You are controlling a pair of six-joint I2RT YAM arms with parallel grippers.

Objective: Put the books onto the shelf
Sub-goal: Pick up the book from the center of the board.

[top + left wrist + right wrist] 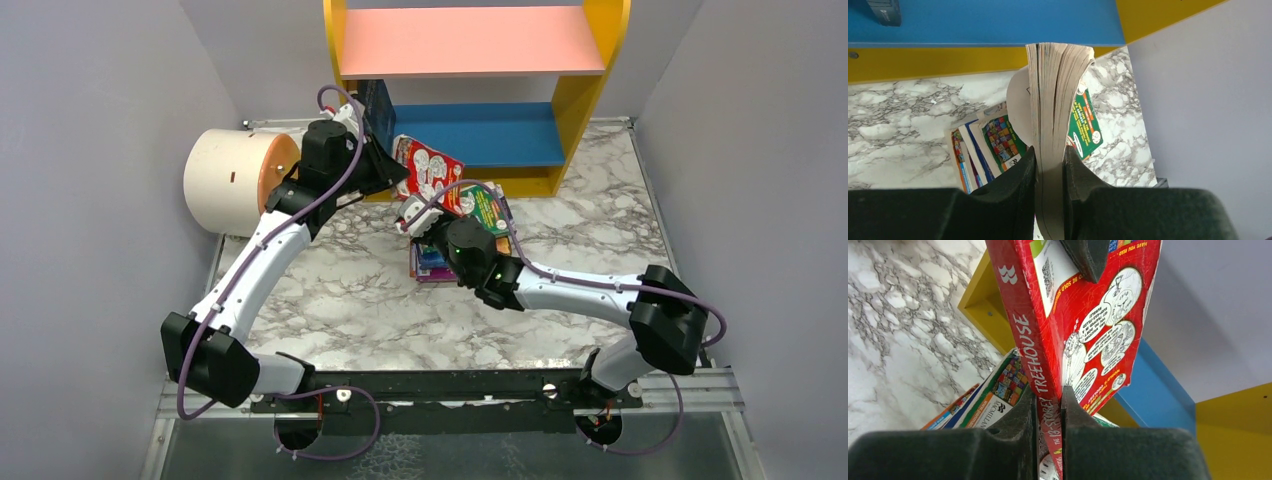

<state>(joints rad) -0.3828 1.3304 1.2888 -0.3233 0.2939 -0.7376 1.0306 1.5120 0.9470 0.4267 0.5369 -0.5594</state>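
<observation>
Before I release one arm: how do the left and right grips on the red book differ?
The left gripper has its jaws shut across bare page edges of the red book; the right gripper has its jaws shut at the printed spine. From above, the left gripper holds the end nearer the shelf, the right gripper the end over the stack of books. Shared: both clamp the same book, held up tilted.
</observation>
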